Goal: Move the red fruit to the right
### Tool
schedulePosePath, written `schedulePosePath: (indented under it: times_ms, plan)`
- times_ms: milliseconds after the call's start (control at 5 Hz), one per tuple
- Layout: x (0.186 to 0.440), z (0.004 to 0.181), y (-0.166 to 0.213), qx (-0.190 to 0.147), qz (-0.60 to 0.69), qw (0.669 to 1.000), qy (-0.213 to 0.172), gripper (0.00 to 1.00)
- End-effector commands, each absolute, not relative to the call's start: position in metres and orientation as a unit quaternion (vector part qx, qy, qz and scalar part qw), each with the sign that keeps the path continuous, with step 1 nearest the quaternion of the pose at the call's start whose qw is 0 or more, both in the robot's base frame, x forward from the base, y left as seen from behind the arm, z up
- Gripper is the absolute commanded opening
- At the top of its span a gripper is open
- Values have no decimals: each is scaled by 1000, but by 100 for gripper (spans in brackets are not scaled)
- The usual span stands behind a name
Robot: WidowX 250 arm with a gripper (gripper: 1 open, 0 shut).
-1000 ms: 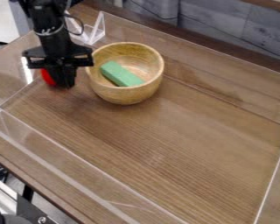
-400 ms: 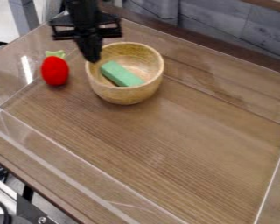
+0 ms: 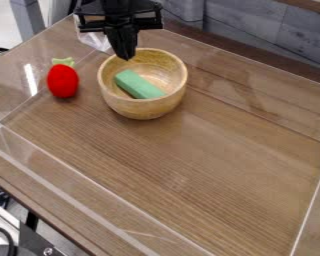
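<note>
The red fruit (image 3: 64, 80) is a small bright red strawberry-like toy with a green top. It stands on the wooden table at the left, a short way left of the wooden bowl (image 3: 144, 105). My gripper (image 3: 124, 52) hangs above the bowl's far rim, pointing down, with its black fingers shut together and nothing between them. It is well apart from the fruit, up and to the right of it. A flat green piece (image 3: 140, 85) lies inside the bowl.
A clear plastic wall (image 3: 29, 155) rings the wooden table (image 3: 203, 170). A stone-patterned backdrop (image 3: 276, 35) runs along the far side. The right and near parts of the table are bare wood.
The gripper rose from right beside the red fruit and moved right to above the bowl's far rim. The fruit stays in its place, now in plain view.
</note>
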State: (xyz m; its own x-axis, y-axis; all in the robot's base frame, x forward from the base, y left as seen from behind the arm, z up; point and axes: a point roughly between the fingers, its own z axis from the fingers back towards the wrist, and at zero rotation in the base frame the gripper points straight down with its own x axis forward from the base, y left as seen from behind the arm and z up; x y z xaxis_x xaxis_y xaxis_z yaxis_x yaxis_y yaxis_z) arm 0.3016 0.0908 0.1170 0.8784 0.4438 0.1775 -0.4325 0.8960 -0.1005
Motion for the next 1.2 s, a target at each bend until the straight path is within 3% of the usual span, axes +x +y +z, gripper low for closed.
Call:
schedulePosePath:
  times_ms: [0, 200, 600, 1000]
  plan:
    - [298, 134, 117, -17, 250, 959, -130, 100]
    - [287, 128, 146, -4, 284, 950, -127, 100]
    - [278, 86, 165, 23, 360, 926, -113, 100]
    - [291, 74, 204, 33, 388, 915, -103, 100]
